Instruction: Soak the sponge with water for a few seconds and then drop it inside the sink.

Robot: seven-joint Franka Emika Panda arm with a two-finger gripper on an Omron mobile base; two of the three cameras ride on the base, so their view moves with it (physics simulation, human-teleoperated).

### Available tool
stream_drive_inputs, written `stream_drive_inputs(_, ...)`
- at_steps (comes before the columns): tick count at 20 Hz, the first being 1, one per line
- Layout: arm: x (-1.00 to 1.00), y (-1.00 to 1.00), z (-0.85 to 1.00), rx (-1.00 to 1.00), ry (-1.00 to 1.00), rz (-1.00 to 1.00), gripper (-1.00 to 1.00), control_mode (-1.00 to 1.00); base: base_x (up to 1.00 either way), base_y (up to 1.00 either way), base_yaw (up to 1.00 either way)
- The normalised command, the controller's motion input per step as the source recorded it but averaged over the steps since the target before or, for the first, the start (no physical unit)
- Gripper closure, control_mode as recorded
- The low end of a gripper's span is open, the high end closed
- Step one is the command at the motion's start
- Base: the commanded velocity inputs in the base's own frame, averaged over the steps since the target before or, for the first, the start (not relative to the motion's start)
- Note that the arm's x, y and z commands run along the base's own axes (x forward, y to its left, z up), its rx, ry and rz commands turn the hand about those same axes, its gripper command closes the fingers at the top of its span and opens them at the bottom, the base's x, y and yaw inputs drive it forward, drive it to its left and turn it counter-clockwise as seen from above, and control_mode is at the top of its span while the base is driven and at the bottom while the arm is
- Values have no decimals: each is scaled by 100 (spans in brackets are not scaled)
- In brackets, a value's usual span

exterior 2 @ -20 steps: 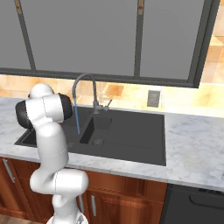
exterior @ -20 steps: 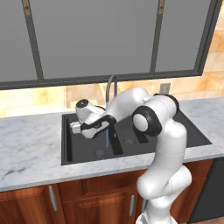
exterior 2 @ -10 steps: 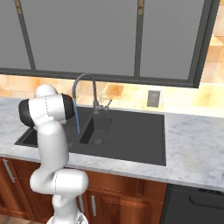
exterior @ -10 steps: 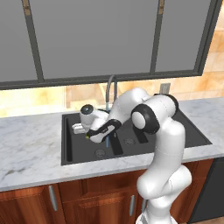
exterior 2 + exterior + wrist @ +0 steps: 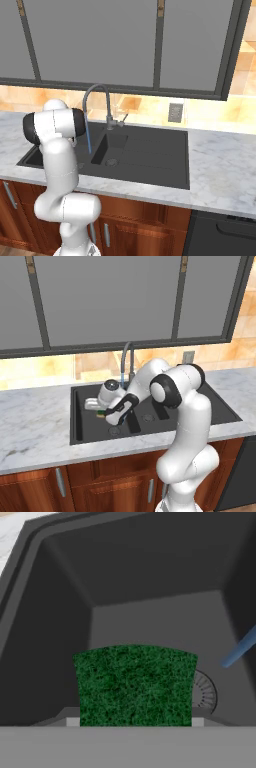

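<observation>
My gripper (image 5: 101, 413) is shut on the sponge (image 5: 102, 414), low over the left basin of the dark sink (image 5: 80, 423). In the hand view the sponge's green scrub face (image 5: 135, 684) sits broad between the jaws, above the basin floor. The water (image 5: 240, 647) falls as a thin pale-blue stream to the right of the sponge, apart from it. The same stream of water (image 5: 89, 137) drops from the gooseneck faucet (image 5: 95, 95) into the sink (image 5: 150, 155). My forearm hides most of the stream in the left base view.
A round drain (image 5: 206, 694) lies just behind the sponge on the basin floor (image 5: 150, 622). Marble counter (image 5: 35, 426) surrounds the sink, with grey wall cabinets (image 5: 105, 301) above. The faucet (image 5: 127, 356) stands at the sink's back rim.
The hand has moved to the right and slightly lower inside the left basin, carrying the sponge. The jaws have stayed shut on it.
</observation>
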Motion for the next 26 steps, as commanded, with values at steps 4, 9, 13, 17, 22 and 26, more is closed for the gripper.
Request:
stream_drive_inputs(4,9,0,-1,0,-2,0,100,-100,0,0,0)
stream_drive_inputs(9,0,0,0,0,0,0,100,-100,0,0,0)
stream_drive_inputs(13,0,0,0,-2,1,0,100,-100,0,0,0)
stream_drive_inputs(17,-6,0,0,-3,7,0,100,-100,0,0,0)
stream_drive_inputs(22,-3,0,-8,-2,6,0,100,-100,0,0,0)
stream_drive_inputs(26,0,0,-27,-2,4,0,100,-100,0,0,0)
